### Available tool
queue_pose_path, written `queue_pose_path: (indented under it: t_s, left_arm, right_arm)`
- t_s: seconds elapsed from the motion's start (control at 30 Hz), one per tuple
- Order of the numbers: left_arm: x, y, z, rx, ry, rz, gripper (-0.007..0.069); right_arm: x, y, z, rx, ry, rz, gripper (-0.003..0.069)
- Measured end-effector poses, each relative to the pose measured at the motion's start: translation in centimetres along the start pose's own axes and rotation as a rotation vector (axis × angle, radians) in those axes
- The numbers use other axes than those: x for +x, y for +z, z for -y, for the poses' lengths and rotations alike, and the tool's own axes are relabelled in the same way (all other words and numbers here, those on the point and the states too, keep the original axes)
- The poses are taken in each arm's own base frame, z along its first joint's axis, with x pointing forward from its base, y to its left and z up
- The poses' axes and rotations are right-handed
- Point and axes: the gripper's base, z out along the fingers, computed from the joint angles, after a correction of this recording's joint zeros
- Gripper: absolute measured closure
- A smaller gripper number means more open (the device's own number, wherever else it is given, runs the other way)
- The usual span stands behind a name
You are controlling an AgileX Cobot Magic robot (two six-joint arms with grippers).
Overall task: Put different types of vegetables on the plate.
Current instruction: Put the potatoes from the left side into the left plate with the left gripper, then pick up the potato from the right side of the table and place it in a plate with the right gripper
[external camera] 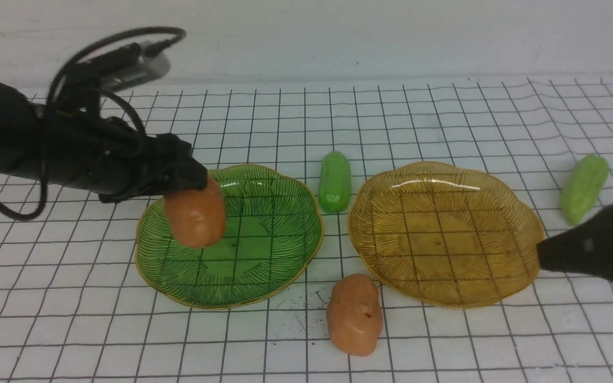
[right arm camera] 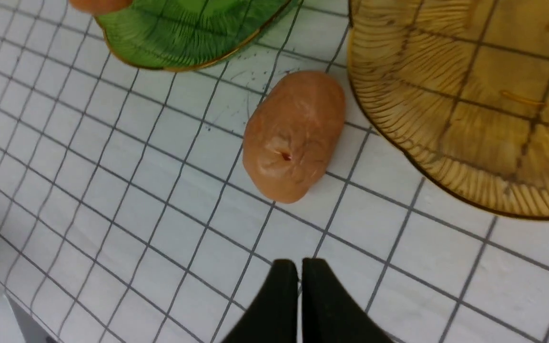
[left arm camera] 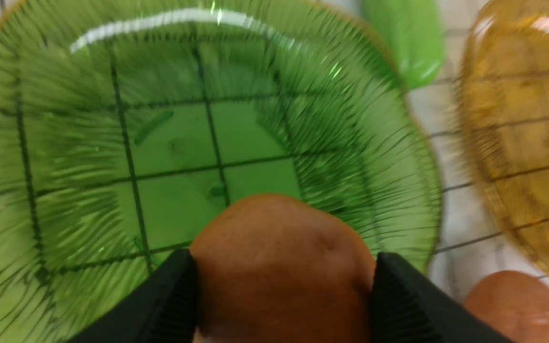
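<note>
Potato [external camera: 196,213] pinched in our left jaws hangs above the left side of the green plate [external camera: 274,234], so we should lower it toward the flat middle and release gently lest it roll out, while our right jaws, pressed together, hover near the amber plate [external camera: 445,234].

Green plate [external camera: 264,255], amber plate [external camera: 445,239] (both ribbed), orange-brown potato [external camera: 196,213], black-gridded white table [external camera: 125,346]
</note>
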Motion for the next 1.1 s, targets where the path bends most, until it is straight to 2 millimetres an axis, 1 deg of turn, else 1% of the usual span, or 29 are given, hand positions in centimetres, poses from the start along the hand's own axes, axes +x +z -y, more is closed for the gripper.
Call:
queue_pose_path:
  t_s: [0.07,0.17,0.23,0.3,0.33,0.4,0.47,0.5,0.6,0.67,0.73,0.77,0.87,1.0,1.1]
  left_arm:
    - [-0.1,0.5,-0.2,-0.002,0.008,-0.020,0.0170]
    - [-0.3,0.6,-0.2,-0.006,0.019,-0.024,0.0099]
    - [-0.4,0.5,-0.2,-0.005,0.023,-0.023,0.0043]
    - [-0.5,0.4,-0.1,-0.004,0.024,-0.021,0.0006]
    - [-0.5,0.4,-0.1,-0.002,0.025,-0.023,-0.0001]
    - [-0.3,0.4,0.0,0.006,0.024,-0.041,-0.0006]
    - [-0.2,0.2,0.1,0.013,0.022,-0.054,0.0004]
    - [-0.1,0.1,0.2,0.019,0.023,-0.064,0.0016]
    - [0.1,-0.5,0.6,0.035,0.034,-0.089,0.0083]
    - [0.2,-1.1,0.9,0.042,0.047,-0.099,0.0142]
    - [0.4,-1.9,1.2,0.046,0.068,-0.110,0.0230]
    - [0.5,-2.1,1.3,0.047,0.076,-0.116,0.0262]
    - [0.8,-3.1,1.7,0.057,0.101,-0.146,0.0400]
    - [1.3,-3.6,1.9,0.065,0.120,-0.196,0.0568]
    - [1.6,-3.6,1.9,0.065,0.129,-0.225,0.0616]
  right_arm:
    - [-0.6,1.8,-0.4,-0.004,-0.013,-0.026,0.0610]
    - [-1.3,3.9,-0.9,-0.007,-0.017,-0.041,0.0549]
    - [-1.7,5.5,-1.1,-0.002,-0.009,-0.041,0.0481]
    - [-2.0,6.7,-1.2,0.005,0.001,-0.037,0.0418]
    - [-2.1,7.4,-1.1,0.011,0.008,-0.034,0.0389]
    - [-2.1,8.8,-1.3,0.017,0.025,-0.039,0.0286]
    - [-2.0,10.0,-1.3,0.023,0.039,-0.049,0.0214]
    - [-1.9,10.6,-1.4,0.023,0.046,-0.060,0.0165]
    - [-1.6,12.1,-1.2,0.030,0.070,-0.088,0.0067]
    - [-1.5,13.1,-1.0,0.033,0.086,-0.107,0.0026]
    - [-1.4,14.0,-0.7,0.034,0.106,-0.119,-0.0003]
    - [-1.5,14.3,-0.7,0.031,0.122,-0.115,-0.0010]
    - [-1.6,15.4,-0.4,0.024,0.170,-0.117,-0.0015]
    - [-1.3,16.9,0.1,0.017,0.234,-0.136,-0.0005]
    - [-0.9,17.8,0.5,0.022,0.248,-0.160,0.0032]
